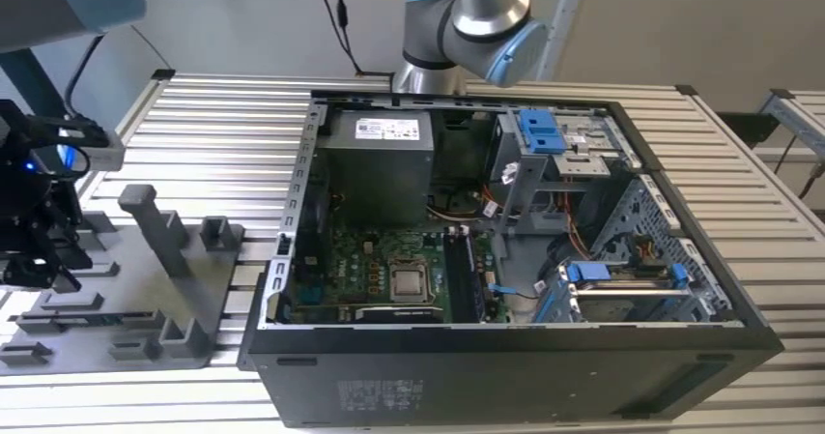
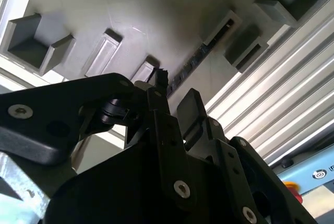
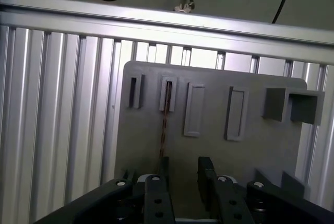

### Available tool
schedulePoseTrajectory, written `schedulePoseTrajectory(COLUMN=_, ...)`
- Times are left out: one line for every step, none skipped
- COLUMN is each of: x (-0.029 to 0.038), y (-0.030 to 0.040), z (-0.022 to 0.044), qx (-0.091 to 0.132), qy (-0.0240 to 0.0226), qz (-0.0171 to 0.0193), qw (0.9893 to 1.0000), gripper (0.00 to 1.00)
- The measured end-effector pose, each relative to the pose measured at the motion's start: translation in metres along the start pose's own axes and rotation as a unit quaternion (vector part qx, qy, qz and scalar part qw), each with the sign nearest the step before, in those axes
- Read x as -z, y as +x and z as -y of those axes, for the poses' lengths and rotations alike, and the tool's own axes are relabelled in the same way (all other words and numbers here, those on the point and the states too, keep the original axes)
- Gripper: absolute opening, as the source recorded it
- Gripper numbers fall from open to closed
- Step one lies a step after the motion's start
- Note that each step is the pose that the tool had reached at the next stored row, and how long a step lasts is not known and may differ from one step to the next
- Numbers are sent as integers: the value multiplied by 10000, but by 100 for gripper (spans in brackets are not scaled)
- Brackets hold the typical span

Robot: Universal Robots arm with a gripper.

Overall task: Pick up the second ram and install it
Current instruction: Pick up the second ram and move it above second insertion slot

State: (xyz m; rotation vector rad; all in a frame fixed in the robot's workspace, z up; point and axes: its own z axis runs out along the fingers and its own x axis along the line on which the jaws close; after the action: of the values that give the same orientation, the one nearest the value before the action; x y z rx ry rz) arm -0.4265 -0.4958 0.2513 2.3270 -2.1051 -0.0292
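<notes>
The second ram (image 3: 165, 119) stands edge-on in a slot of the grey fixture plate (image 3: 261, 145), a thin dark bar in both wrist views (image 2: 201, 51). My gripper (image 3: 182, 174) hovers just above the plate at the ram's near end, open, with a bare gap between its black fingers (image 2: 175, 96). The ram's end lines up with one finger (image 3: 159, 182) rather than with the gap. In the exterior view the gripper (image 1: 29, 274) hangs over the fixture plate (image 1: 116, 289) at the exterior view's left, away from the open computer case (image 1: 516, 260).
A tall grey post (image 1: 153, 226) and several low blocks rise from the fixture plate beside the gripper. The case holds the motherboard (image 1: 386, 274), a power supply (image 1: 377, 163) and blue drive clips (image 1: 542, 132). Everything rests on a ribbed aluminium table (image 1: 219, 134).
</notes>
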Motion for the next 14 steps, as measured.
schedulePoseTrajectory(x=-8, y=0, z=0, qx=1, qy=0, qz=0, qw=10000, gripper=36)
schedulePoseTrajectory(x=-15, y=0, z=0, qx=1, qy=0, qz=0, qw=10000, gripper=36)
schedulePoseTrajectory(x=-21, y=0, z=0, qx=1, qy=0, qz=0, qw=10000, gripper=36)
schedulePoseTrajectory(x=-27, y=1, z=0, qx=2, qy=0, qz=0, qw=10000, gripper=36)
schedulePoseTrajectory(x=-34, y=0, z=0, qx=1, qy=0, qz=0, qw=10000, gripper=36)
schedulePoseTrajectory(x=-41, y=1, z=1, qx=2, qy=0, qz=0, qw=10000, gripper=36)
schedulePoseTrajectory(x=-48, y=1, z=1, qx=2, qy=-1, qz=-1, qw=10000, gripper=36)
schedulePoseTrajectory(x=-56, y=0, z=0, qx=1, qy=-9, qz=-1, qw=10000, gripper=36)
schedulePoseTrajectory(x=-62, y=0, z=1, qx=1, qy=-23, qz=-2, qw=10000, gripper=36)
schedulePoseTrajectory(x=-67, y=1, z=1, qx=1, qy=-51, qz=-3, qw=10000, gripper=36)
schedulePoseTrajectory(x=-73, y=1, z=2, qx=1, qy=-78, qz=-6, qw=10000, gripper=36)
schedulePoseTrajectory(x=-81, y=1, z=2, qx=1, qy=-99, qz=-7, qw=10000, gripper=36)
schedulePoseTrajectory(x=-88, y=1, z=2, qx=1, qy=-117, qz=-8, qw=9999, gripper=36)
schedulePoseTrajectory(x=-92, y=1, z=2, qx=1, qy=-120, qz=-8, qw=9999, gripper=36)
